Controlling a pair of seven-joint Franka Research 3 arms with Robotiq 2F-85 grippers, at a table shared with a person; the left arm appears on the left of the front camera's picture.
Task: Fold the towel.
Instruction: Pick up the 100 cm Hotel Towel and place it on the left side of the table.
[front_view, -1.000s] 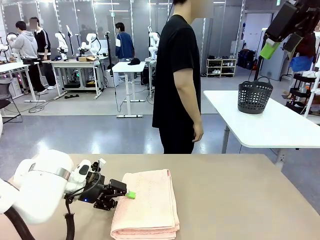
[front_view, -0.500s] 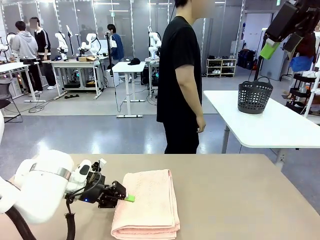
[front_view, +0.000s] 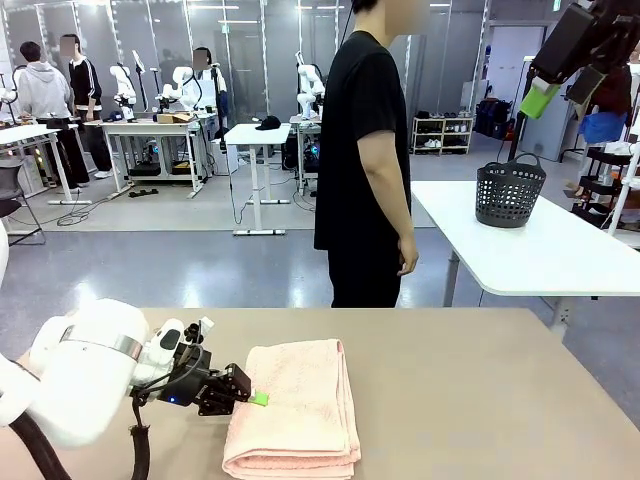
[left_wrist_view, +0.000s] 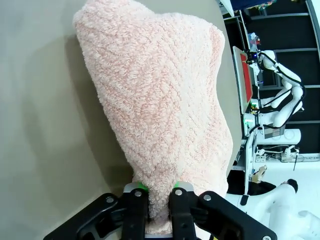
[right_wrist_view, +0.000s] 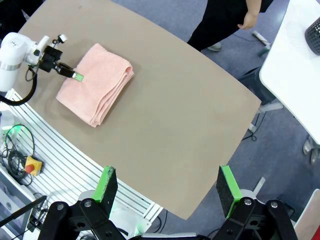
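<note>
**Desk:** What's on the front camera?

**Me:** I have the pale salmon-pink terry towel (front_view: 296, 410) folded into a thick stack on the tan table (front_view: 480, 390), near my edge, left of centre. My left gripper (front_view: 257, 398) sits at the towel's left edge, green pad on the cloth. A person in a black T-shirt (front_view: 365, 160) stands at the far side, side-on. The right gripper (front_view: 560, 85) hangs high at upper right, above a dark perforated basket (front_view: 509, 193) on a white table (front_view: 560, 250).

**Desk:** Left wrist?

**Me:** The fingers (left_wrist_view: 135, 207) are pinched together on a fold of towel (left_wrist_view: 160, 100) edge, herringbone pile running away from me.

**Desk:** Right wrist?

**Me:** Looking straight down from high up: right gripper (right_wrist_view: 168, 186) with its green pads spread wide, holding nothing. The towel (right_wrist_view: 97, 82) lies at the table's left end, the left gripper (right_wrist_view: 76, 76) clamped on its edge.
</note>
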